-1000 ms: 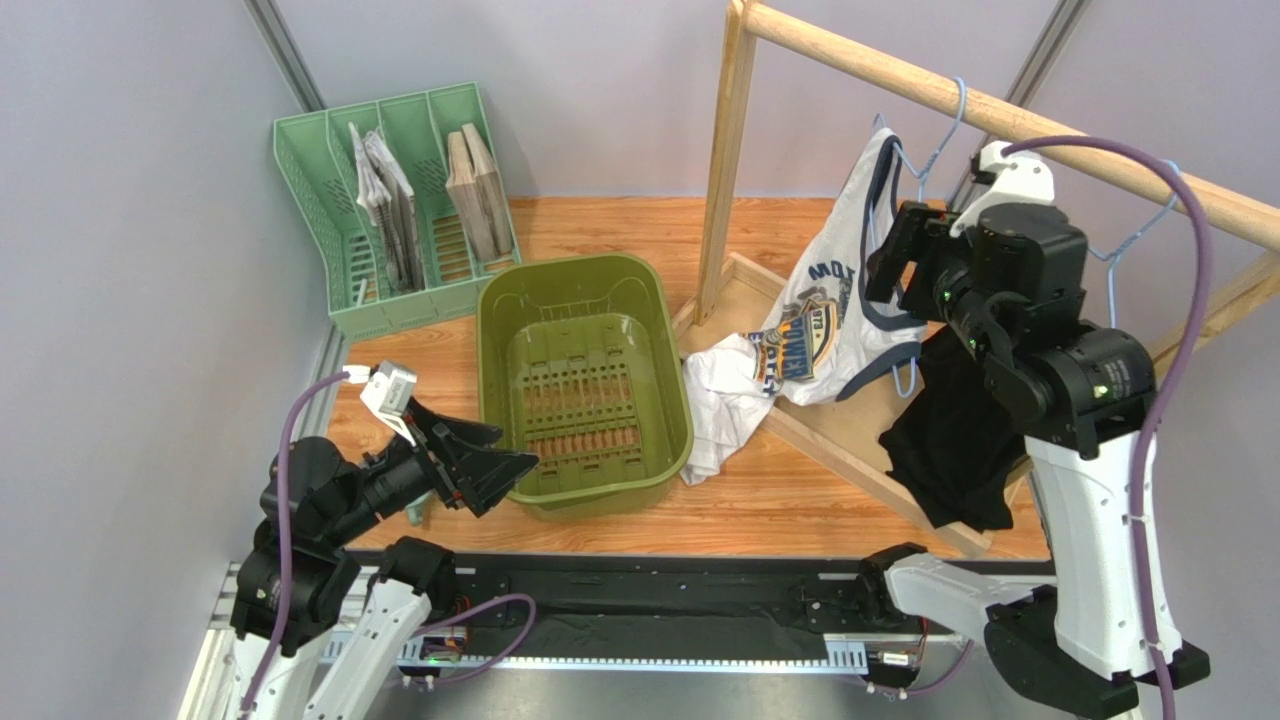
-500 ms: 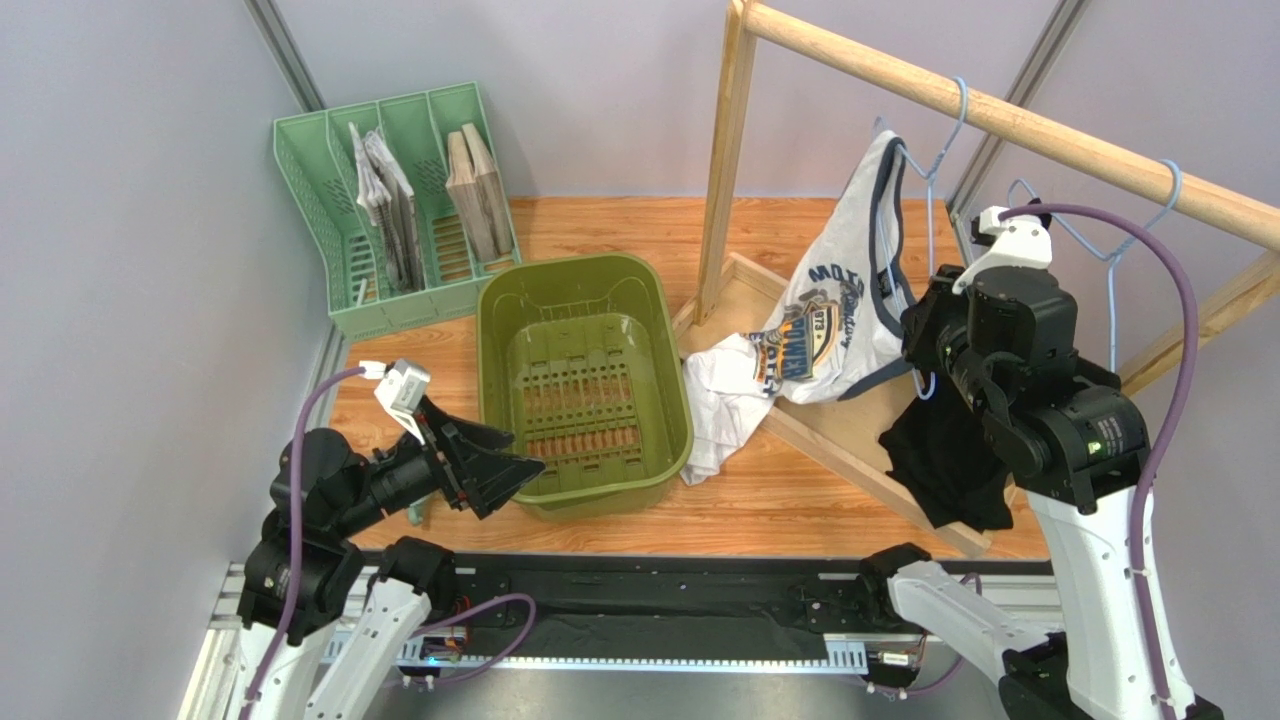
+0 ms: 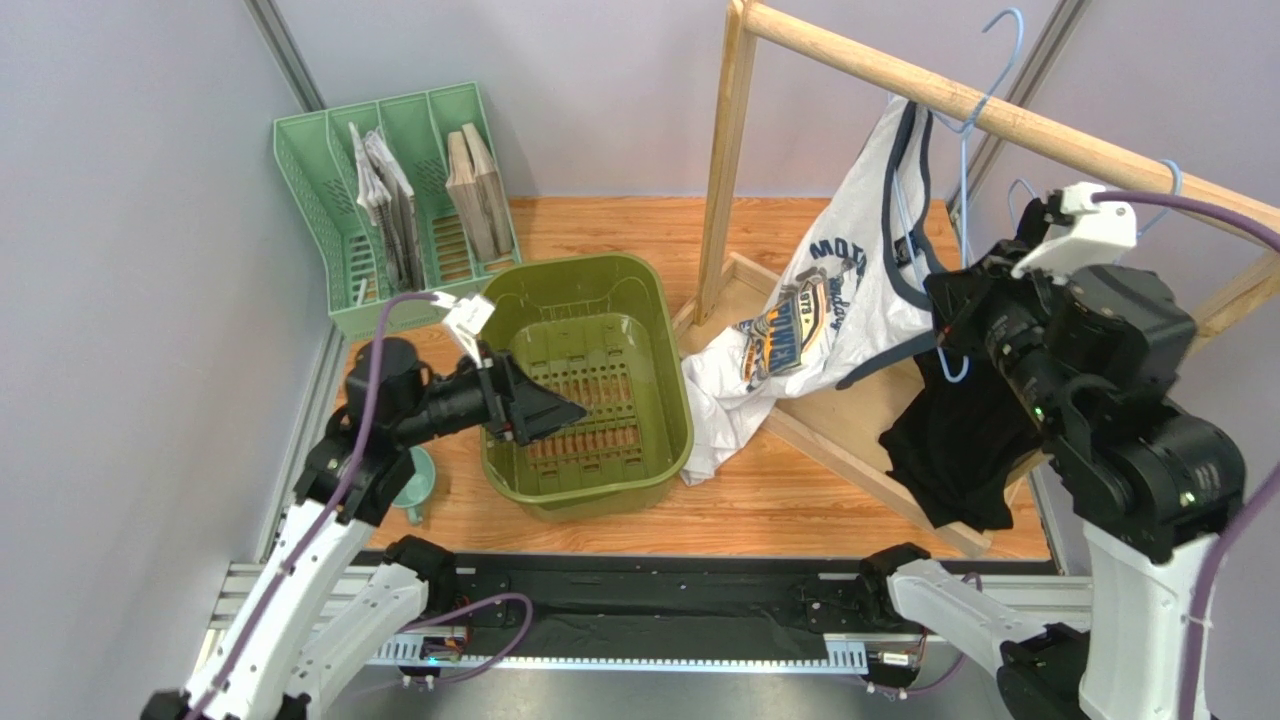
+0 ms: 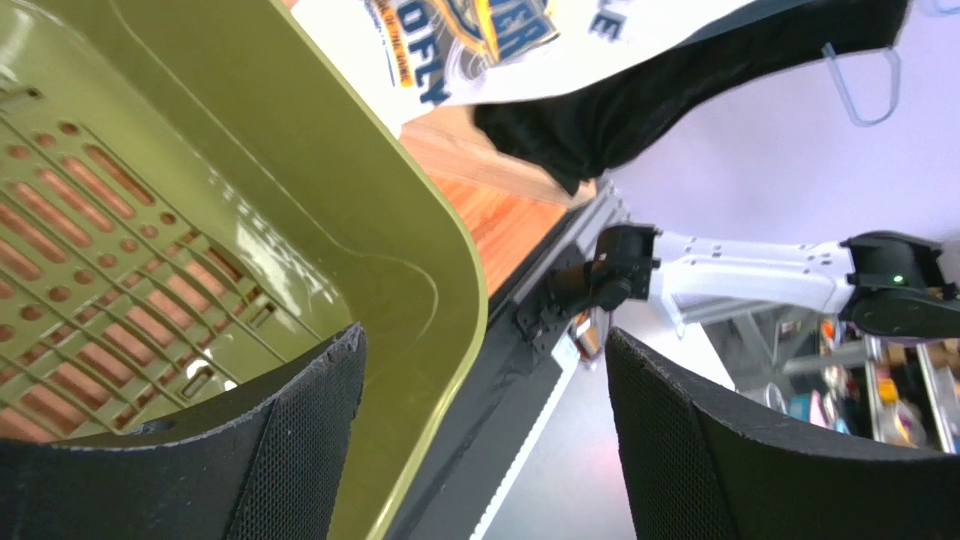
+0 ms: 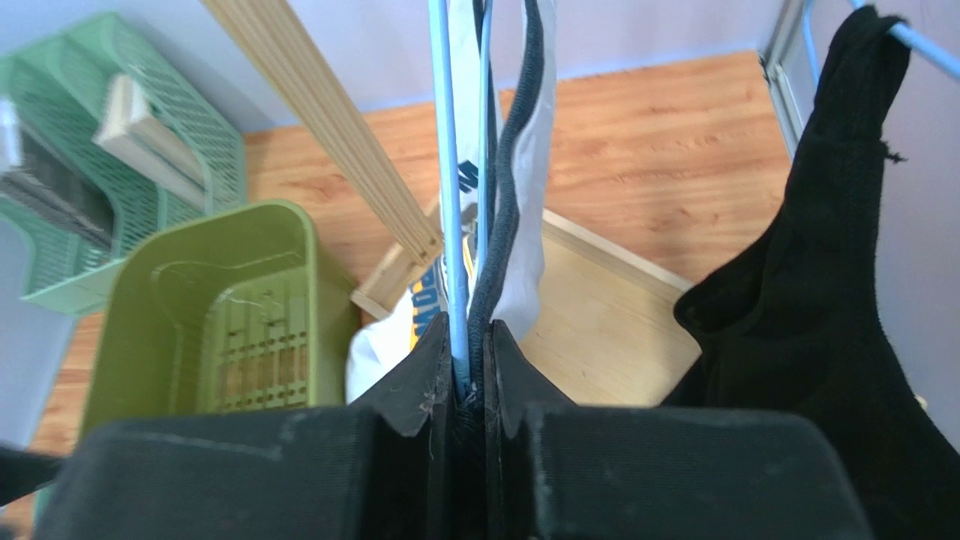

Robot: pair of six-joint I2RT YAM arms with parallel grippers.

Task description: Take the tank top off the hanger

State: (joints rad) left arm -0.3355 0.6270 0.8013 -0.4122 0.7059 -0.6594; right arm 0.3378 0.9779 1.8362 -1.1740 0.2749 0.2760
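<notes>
Right claw (image 3: pixel 950 318) closed on the lower wire of the light blue hanger (image 3: pixel 977 105); in the right wrist view the wire and the navy trim of the tank top both pass between its pads, which stand almost together. The white printed tank top (image 3: pixel 834 293) hangs on that hanger toward the far right of the worktop (image 3: pixel 631 225). We read its long axis as a slope, from the straps high beside the wooden rail (image 3: pixel 842 50) down and leftward to the hem. The hem lies crumpled on the worktop's middle, just beside the right wall of the olive basket (image 3: pixel 579 270).

Left claw (image 3: pixel 544 414) spread wide and holding nothing, poised over the basket near the near left corner. From it the garment lies to the right, across the basket. We judge this free claw the better placed for the hem, since the right claw is taken up with the hanger. A black garment (image 3: pixel 947 435) hangs close behind and could snag.
</notes>
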